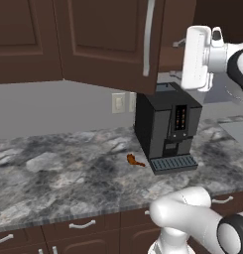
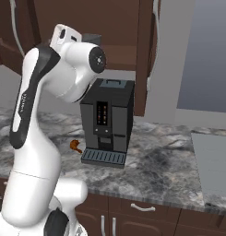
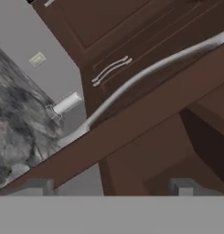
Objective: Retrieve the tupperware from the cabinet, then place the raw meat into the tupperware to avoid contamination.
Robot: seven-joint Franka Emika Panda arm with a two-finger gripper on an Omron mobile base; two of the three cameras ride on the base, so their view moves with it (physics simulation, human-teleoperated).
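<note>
The cabinet [image 1: 93,39] hangs over the counter, with both doors [image 1: 113,44] swung out, one with its long silver bar handle [image 1: 149,37] facing me. My gripper [image 1: 176,59] is raised beside that door's free edge, at the cabinet opening, open with nothing between its fingers. In the hand view the gripper [image 3: 111,187] looks across the door edge [image 3: 131,119] and the bar handle [image 3: 150,73] toward the marble counter and brown cabinet fronts. The raw meat [image 1: 134,159], a tiny orange-brown piece, lies on the counter just left of the coffee machine; it is also the raw meat [image 2: 75,146] in the right base view. The tupperware is hidden.
A tall black coffee machine [image 1: 167,124] stands on the marble counter [image 1: 58,173] under the cabinet, close below my hand. Low drawers with curved handles [image 1: 82,224] run along the counter front. A wall outlet [image 1: 118,102] sits behind. A flat grey surface [image 2: 211,161] lies at the right.
</note>
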